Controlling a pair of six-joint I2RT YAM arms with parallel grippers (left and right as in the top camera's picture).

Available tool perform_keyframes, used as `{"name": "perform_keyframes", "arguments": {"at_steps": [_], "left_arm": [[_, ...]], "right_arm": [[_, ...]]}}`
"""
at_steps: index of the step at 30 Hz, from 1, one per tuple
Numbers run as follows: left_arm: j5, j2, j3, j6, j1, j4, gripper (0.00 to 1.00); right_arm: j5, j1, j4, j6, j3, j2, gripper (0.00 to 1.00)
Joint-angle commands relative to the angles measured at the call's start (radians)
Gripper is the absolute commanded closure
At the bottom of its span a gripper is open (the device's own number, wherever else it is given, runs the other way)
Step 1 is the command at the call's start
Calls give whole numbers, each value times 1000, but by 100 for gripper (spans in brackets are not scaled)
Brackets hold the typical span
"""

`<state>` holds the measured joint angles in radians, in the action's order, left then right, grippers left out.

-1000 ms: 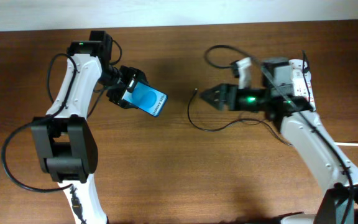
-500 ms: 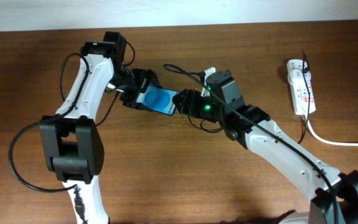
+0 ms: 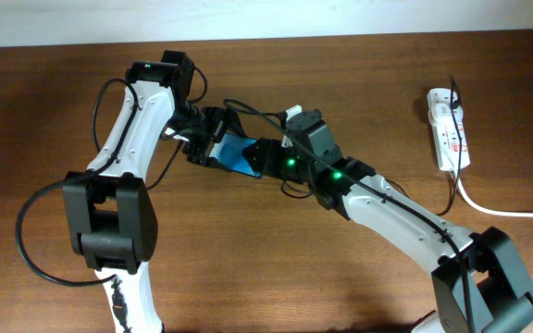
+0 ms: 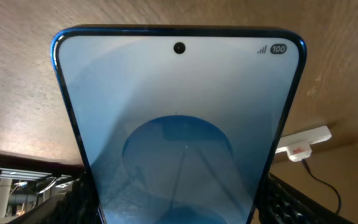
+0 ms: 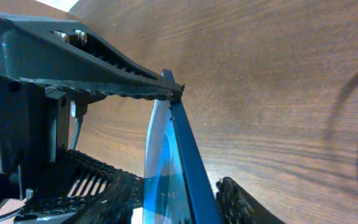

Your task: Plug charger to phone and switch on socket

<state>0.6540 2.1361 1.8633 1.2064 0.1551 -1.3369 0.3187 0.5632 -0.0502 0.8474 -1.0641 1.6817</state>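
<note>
Your left claw (image 3: pixel 209 143) clamps the phone (image 3: pixel 239 154); your right claw (image 3: pixel 263 157), whose grip I cannot tell, meets its end, so the charger (image 3: pixel 257 111) isn't confirmed in and the far-right socket (image 3: pixel 450 129) is not yet switched.

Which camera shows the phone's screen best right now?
The left wrist view: the phone fills the frame face-on, with the screen lit and the camera hole and signal icons readable. Overhead shows only a small, tilted blue patch. The right wrist view catches it edge-on.
</note>
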Motion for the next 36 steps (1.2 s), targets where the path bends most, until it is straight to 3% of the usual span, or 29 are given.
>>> {"name": "perform_keyframes", "arguments": {"at_steps": [1,28,36], "left_arm": [[-23,-5,19,-34,2,-43,100],[-32,-5,19,-75,22,-52,100],[-29,-5,19,-75,22,-52,100]], "right_arm": [[2,6,11,4,-19,10,55],[-43,47,-36,71,-18,10,61],[-44,47,-35,71,-18,11,73]]}}
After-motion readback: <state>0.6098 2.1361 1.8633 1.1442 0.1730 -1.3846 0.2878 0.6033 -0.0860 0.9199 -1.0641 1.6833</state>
